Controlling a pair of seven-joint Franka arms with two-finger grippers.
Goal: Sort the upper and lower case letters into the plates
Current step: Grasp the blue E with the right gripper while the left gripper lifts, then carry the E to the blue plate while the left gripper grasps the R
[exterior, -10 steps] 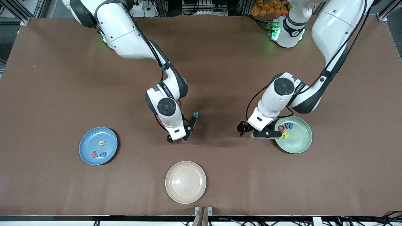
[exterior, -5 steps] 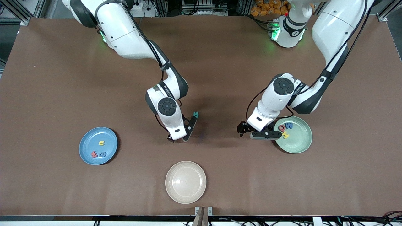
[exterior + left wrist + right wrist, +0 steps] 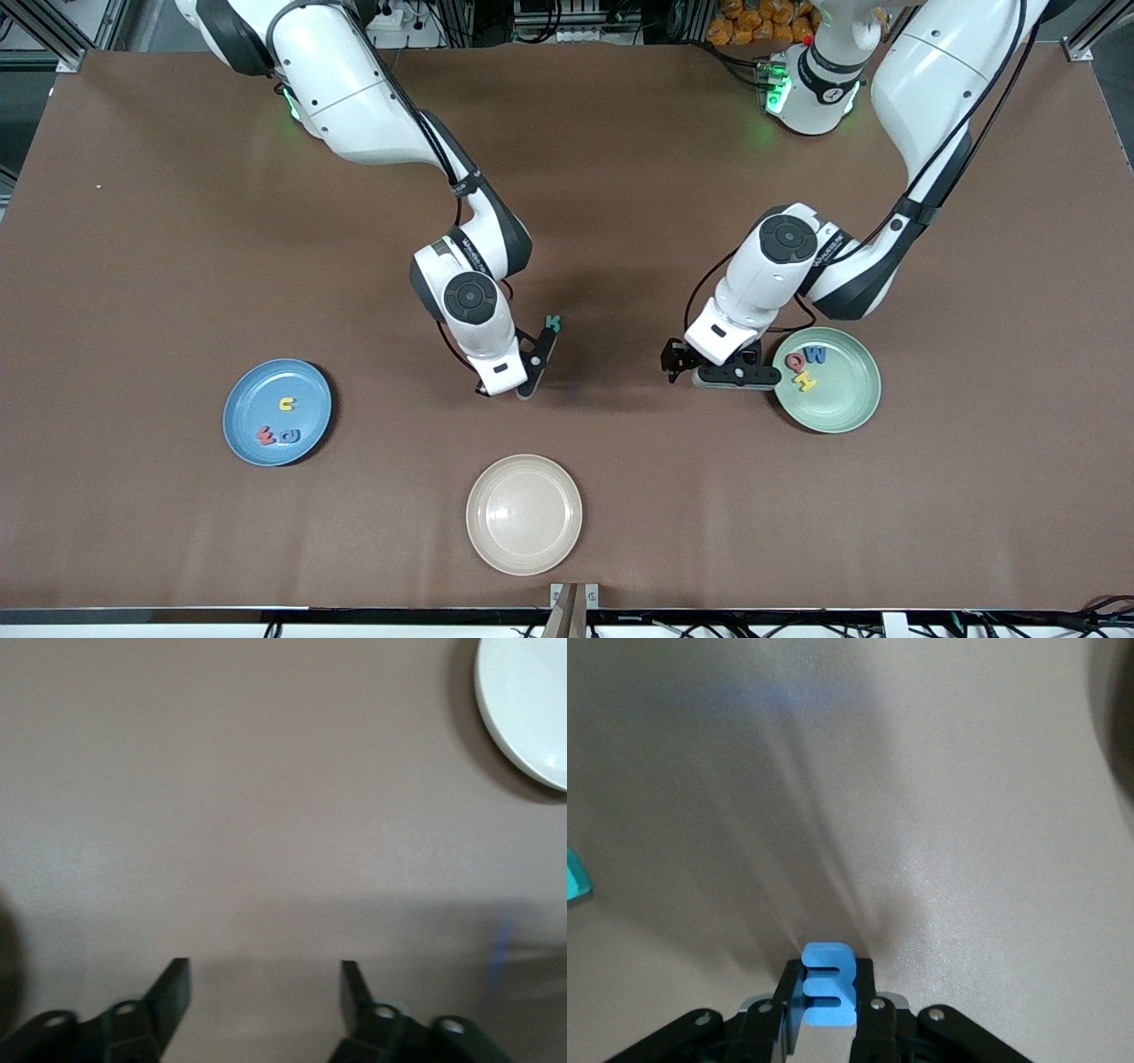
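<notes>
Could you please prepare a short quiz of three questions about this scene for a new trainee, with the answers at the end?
1. True or false: the right gripper is shut on a small blue foam letter.
2. How many small foam letters lie in the round pale mint green plastic plate? A) two B) three C) five
3. Fill in: the left gripper, open over the brown table beside the green plate, holds ____.

Key: 1 true; 2 B; 3 nothing.
</notes>
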